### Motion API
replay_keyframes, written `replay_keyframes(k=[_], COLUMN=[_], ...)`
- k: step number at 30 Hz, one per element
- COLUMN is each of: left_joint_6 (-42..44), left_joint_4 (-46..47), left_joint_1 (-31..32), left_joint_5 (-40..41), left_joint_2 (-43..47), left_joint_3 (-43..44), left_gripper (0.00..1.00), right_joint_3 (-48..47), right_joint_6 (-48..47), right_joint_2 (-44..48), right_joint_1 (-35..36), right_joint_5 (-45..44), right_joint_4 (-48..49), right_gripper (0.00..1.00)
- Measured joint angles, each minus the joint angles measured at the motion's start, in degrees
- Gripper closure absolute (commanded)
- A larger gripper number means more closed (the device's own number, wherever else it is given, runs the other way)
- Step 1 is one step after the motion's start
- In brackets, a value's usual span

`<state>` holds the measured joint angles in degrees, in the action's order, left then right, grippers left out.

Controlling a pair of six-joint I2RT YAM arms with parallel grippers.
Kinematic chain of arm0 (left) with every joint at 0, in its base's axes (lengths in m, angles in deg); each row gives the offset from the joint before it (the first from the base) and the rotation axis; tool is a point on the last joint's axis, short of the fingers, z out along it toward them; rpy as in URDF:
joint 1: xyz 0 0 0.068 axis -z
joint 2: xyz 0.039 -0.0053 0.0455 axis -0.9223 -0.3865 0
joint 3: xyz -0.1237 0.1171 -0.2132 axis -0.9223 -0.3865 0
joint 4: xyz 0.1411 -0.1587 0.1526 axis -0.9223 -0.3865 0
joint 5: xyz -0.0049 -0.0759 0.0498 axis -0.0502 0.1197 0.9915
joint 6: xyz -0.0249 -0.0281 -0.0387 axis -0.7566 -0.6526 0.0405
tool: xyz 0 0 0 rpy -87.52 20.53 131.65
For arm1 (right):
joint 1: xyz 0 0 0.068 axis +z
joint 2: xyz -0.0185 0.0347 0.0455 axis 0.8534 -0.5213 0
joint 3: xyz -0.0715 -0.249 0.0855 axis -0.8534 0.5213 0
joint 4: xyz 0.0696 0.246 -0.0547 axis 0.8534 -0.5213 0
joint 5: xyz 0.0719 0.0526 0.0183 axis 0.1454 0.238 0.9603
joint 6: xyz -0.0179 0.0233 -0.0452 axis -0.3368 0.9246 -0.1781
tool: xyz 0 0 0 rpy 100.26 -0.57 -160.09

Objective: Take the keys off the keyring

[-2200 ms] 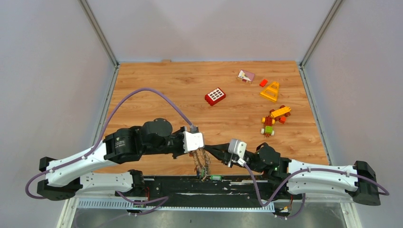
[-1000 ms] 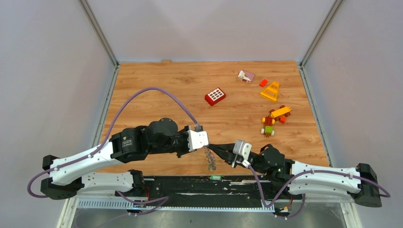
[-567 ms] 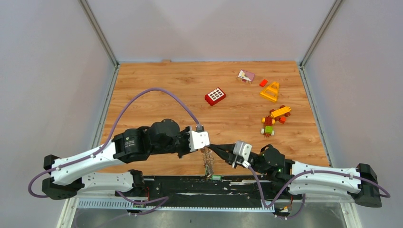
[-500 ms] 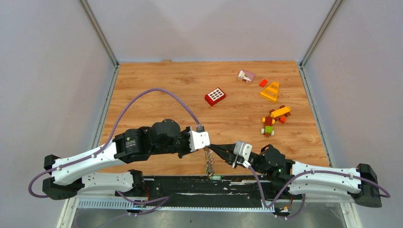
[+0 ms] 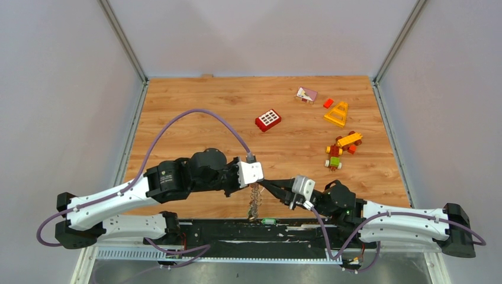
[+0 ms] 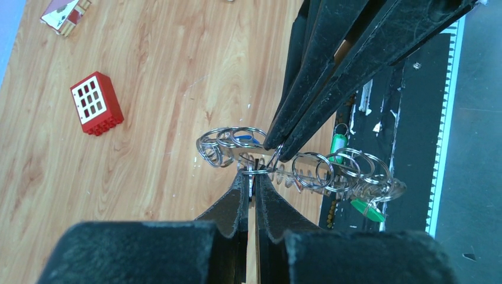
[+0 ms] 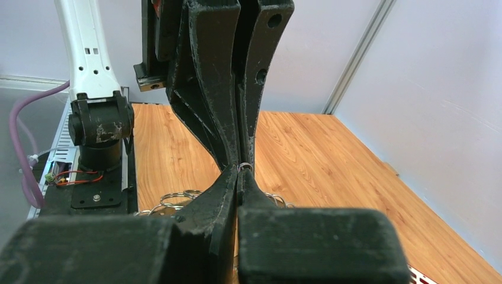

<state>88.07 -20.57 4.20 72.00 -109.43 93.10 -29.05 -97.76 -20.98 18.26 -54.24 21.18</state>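
The keyring (image 5: 254, 204) hangs as a bunch of silver rings and keys over the table's near edge, between my two grippers. In the left wrist view the keyring (image 6: 331, 174) spreads sideways, with a green tag (image 6: 366, 210) at its right end. My left gripper (image 6: 254, 174) is shut on a thin piece at the bunch's middle. My right gripper (image 6: 277, 149) comes in from the side, shut on a wire loop at the same spot. In the right wrist view my right gripper (image 7: 239, 171) pinches a small ring, tip to tip with the left fingers (image 7: 243, 89). From above, the left gripper (image 5: 254, 184) and right gripper (image 5: 264, 184) nearly touch.
A red brick (image 5: 268, 119) lies mid-table, also in the left wrist view (image 6: 96, 103). Farther back right are a pink block (image 5: 306, 94), a yellow triangle (image 5: 337, 113) and a toy vehicle (image 5: 338, 152). The black base rail (image 5: 308, 228) runs right below the bunch.
Both grippers stayed shut and together. The left arm has crept a little to the right, and the hanging bunch has swung and turned beneath the grippers.
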Motion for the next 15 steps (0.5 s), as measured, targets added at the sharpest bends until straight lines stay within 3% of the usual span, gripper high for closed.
replay_keyframes(k=[15], left_joint_6=[-1.2], left_joint_4=[1.79], left_joint_1=[-0.31], left_joint_5=[-4.74], left_joint_2=[-1.66], left_joint_3=[-0.9], left_gripper=[1.0], right_joint_3=[0.33], right_joint_6=[-0.04], right_joint_2=[-0.15], right_joint_1=[0.02], right_joint_5=[-0.68], right_joint_4=[2.62], right_gripper=[1.0])
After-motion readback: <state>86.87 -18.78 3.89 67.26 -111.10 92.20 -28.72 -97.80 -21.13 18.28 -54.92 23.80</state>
